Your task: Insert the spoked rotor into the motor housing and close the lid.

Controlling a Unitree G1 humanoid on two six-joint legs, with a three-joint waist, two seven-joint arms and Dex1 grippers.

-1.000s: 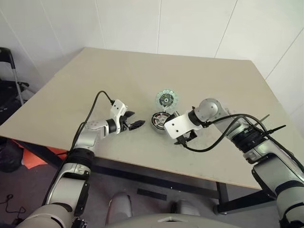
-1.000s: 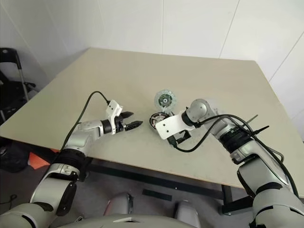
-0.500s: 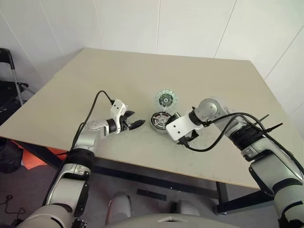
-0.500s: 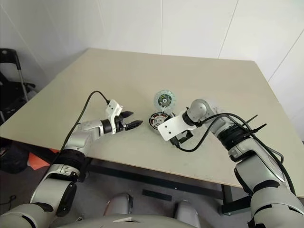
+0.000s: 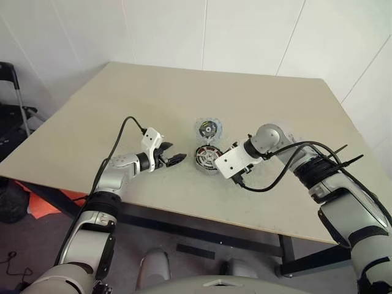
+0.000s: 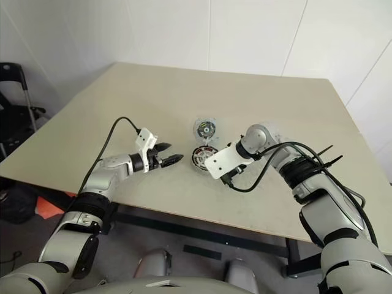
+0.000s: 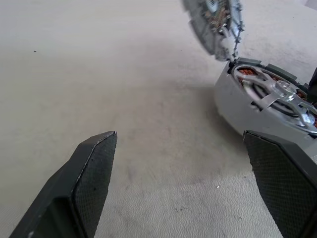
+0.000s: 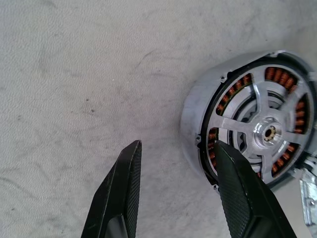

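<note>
The motor housing point(image 5: 207, 158), a round grey puck ringed with copper-red windings, lies near the table's middle. The silver spoked rotor point(image 8: 270, 131) sits inside it. The lid point(image 5: 208, 129) stands tilted up at the housing's far edge. My right gripper point(image 8: 176, 144) points steeply down just right of the housing, open, with bare table between its fingers. One of its fingers point(image 8: 233, 188) overlaps the housing's rim point(image 8: 195, 119). My left gripper point(image 5: 176, 154) hovers left of the housing, open wide and holding nothing, with the housing point(image 7: 257, 106) close before one finger.
The beige table point(image 5: 153, 98) has bare room to the left and behind the housing. Its front edge point(image 5: 184, 211) runs close below both hands. Black cables point(image 5: 288, 165) loop off the right arm. A dark chair point(image 5: 9, 104) stands beyond the table's left side.
The lid now looks narrower and stands steeper, a little further left. The right hand has barely shifted beside the housing. The left arm has not moved.
</note>
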